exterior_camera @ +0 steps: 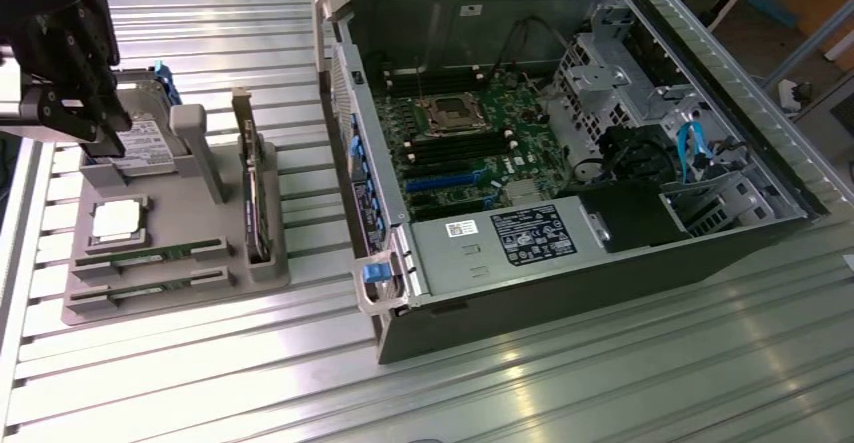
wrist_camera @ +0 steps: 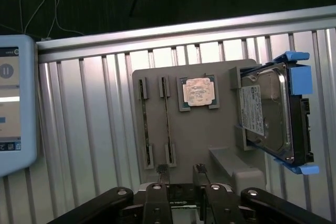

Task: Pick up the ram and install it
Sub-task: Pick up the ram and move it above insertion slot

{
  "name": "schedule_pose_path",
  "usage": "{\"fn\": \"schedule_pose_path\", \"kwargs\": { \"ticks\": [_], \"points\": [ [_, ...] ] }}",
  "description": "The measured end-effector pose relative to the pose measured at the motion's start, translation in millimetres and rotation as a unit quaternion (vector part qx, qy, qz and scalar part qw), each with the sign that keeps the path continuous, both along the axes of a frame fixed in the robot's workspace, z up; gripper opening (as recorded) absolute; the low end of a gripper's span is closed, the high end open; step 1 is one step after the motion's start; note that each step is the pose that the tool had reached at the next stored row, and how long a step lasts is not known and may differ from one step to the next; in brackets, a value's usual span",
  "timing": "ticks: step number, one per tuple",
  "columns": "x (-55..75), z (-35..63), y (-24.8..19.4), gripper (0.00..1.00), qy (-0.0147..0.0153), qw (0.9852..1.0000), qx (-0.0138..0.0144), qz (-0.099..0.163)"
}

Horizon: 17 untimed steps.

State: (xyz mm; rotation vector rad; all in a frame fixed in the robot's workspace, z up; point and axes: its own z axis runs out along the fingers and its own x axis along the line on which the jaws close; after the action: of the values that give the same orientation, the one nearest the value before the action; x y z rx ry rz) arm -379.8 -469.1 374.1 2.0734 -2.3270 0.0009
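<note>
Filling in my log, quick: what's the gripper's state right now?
Gripper: open, holding nothing; both ram sticks sit in the tray.

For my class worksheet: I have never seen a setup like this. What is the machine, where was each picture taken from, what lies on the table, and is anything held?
The machine is a robot arm. Its tool has two fingers, standing open and holding nothing. One picture comes from a camera off the arm, the other from a camera on its wrist. On the ribbed metal table sit an open computer case and a grey tray. The tray holds two ram sticks, a processor chip, a hard drive and an upright card. The tool hovers above the tray.
</note>
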Motion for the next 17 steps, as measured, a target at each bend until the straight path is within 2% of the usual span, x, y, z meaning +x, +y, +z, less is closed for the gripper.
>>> {"fn": "schedule_pose_path", "kwargs": {
  "ticks": [5, 6, 10, 17],
  "points": [
    [0.0, 0.0, 1.5, 0.30, 0.0000, 1.0000, 0.0000, 0.000],
    [0.0, 0.0, 1.5, 0.23, 0.0000, 1.0000, 0.0000, 0.000],
    [0.0, -0.3, 1.5, 0.23, 0.0000, 1.0000, 0.0000, 0.000],
    [0.0, -6.9, 0.2, 0.23, 0.0000, 1.0000, -0.0001, 0.000]
  ]
}}
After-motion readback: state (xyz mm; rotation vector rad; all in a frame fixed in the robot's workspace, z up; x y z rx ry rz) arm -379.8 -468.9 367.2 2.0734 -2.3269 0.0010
